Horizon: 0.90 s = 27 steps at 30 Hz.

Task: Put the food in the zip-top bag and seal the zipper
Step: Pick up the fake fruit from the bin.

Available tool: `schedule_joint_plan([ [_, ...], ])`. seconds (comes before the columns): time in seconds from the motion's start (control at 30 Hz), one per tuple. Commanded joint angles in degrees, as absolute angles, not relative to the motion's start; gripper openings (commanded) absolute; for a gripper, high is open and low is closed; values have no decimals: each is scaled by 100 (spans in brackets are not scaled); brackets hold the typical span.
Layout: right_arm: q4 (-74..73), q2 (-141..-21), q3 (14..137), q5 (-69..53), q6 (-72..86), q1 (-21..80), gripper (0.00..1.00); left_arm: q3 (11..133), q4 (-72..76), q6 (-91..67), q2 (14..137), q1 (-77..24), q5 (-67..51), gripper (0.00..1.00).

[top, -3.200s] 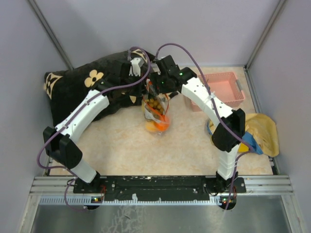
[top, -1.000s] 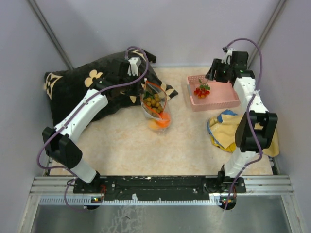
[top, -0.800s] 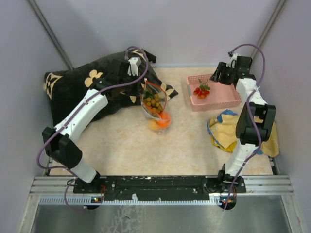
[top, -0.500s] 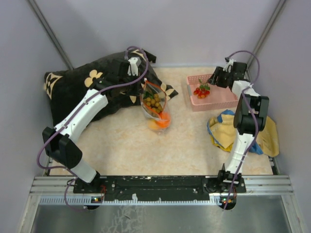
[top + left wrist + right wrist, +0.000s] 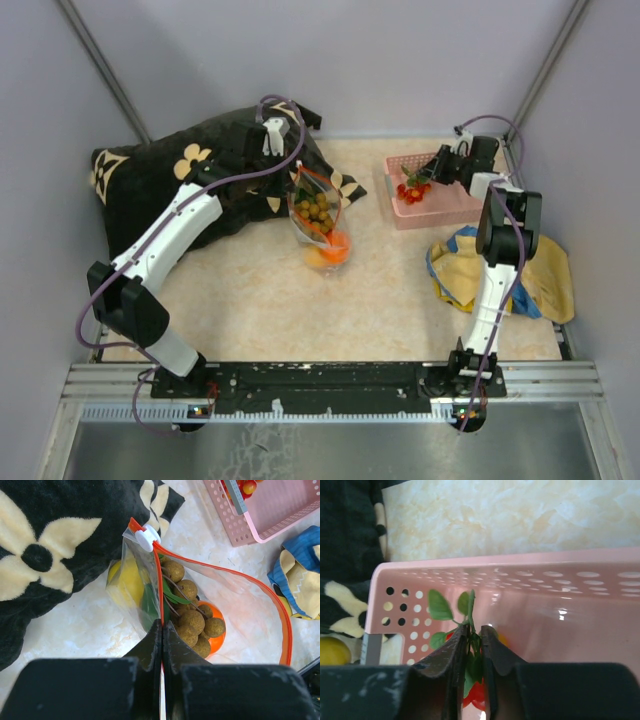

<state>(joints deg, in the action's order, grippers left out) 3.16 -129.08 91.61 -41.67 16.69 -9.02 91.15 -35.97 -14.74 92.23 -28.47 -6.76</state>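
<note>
At the middle of the tabletop (image 5: 250, 300) the zip-top bag (image 5: 320, 225) stands partly open, its orange-red zipper (image 5: 159, 587) curving round the mouth with a white slider (image 5: 147, 536) at the far end. From where I stand, the left pincer (image 5: 162, 630) is pressed together on the near edge of that strip, fingers tight on the plastic and holding the rim up. Inside the bag I can see the bunch of tan-brown balls (image 5: 192, 617) on a thin stem, an orange fruit (image 5: 216, 637) under it, and a yellow fruit (image 5: 127, 580) against the near wall; all are behind the clear film.

Just beyond the bag lies a black cushion with cream flowers (image 5: 170, 170), its edge touching the bag's back side.

Over at the far right, the pink basket (image 5: 450, 200) sits on the marbled surface, and the right pincer (image 5: 470, 652) hangs over its left end. Its fingers are closed on the green leafy stem of a red cherry bunch (image 5: 412, 188), the leaves sticking up between the two fingers and the red fruits hanging below, over the basket floor. Whether the bunch is touching the floor I cannot tell.

Near the basket, toward the arm bases, a yellow-and-blue cloth (image 5: 540, 270) is crumpled beside the right arm.
</note>
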Motion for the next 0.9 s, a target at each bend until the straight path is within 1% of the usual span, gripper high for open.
schedule_joint_plan([
  [0.0, 813, -12779, 9277, -4540, 1723, -879, 11, 9167, -3382, -1484, 9030, -2804, -655, 0],
  [0.07, 865, -12616, 9167, -4556, 1723, -879, 1, 9173, -3376, -1475, 9018, -2804, -666, 0],
  [0.1, 876, -12523, 9104, -4547, 1723, -879, 0, 9164, -3371, -1484, 9010, -2808, -673, 0],
  [0.27, 940, -11889, 8720, -4424, 1720, -871, 0, 9101, -3337, -1496, 8942, -2805, -647, 0],
  [0.43, 795, -10973, 8269, -3877, 1710, -793, 0, 9034, -3340, -1513, 8903, -2805, -625, 0],
  [0.7, -386, -9714, 8008, -2371, 1623, -193, 0, 8946, -3219, -1519, 8857, -2806, -773, 0],
  [0.87, -808, -8841, 7811, -1842, 1795, 166, 0, 8918, -3199, -1506, 8835, -2809, -812, 0],
])
